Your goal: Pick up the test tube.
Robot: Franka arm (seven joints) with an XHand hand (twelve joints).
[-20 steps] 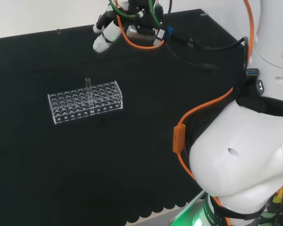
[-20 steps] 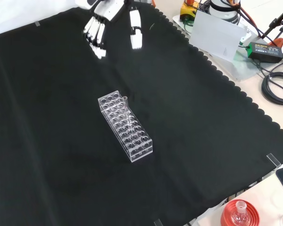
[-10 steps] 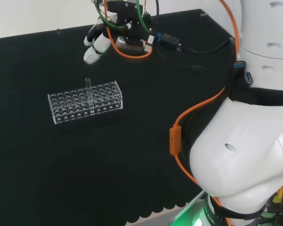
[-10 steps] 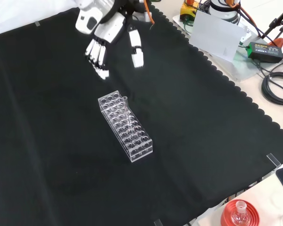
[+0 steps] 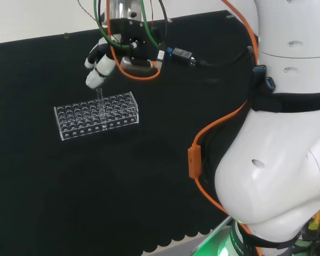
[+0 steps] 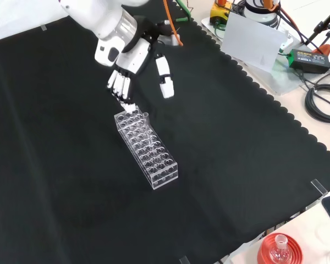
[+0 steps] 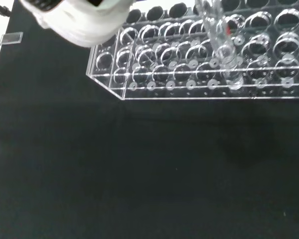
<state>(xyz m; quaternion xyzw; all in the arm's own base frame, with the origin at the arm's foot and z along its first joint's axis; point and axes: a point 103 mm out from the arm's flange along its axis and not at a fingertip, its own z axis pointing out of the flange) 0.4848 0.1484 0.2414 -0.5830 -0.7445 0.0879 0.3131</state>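
Note:
A clear test tube (image 5: 100, 98) stands upright in a clear plastic rack (image 5: 74, 126) on the black cloth. In the front view the test tube (image 6: 146, 117) rises near the middle of the rack (image 6: 154, 159). My hand (image 6: 133, 55) hovers just above the rack's far end, open, fingers bent and pointing down, the thumb spread to the right; it does not touch the tube. In the head view the hand (image 5: 97, 68) is just above the tube's top. The wrist view has the test tube (image 7: 222, 50) close up in the rack (image 7: 154, 82), with a blurred white part of the hand (image 7: 82, 20) beside it.
Black cloth surrounds the rack on all sides. In the front view a red ribbed stand with a flask (image 6: 280, 249) sits off the cloth at the lower right. Cables and a power brick (image 6: 309, 58) lie beyond the cloth's scalloped edge.
The hand has come down and moved toward the rack, from the cloth's far edge to just above the tube. Rack and tube have not moved.

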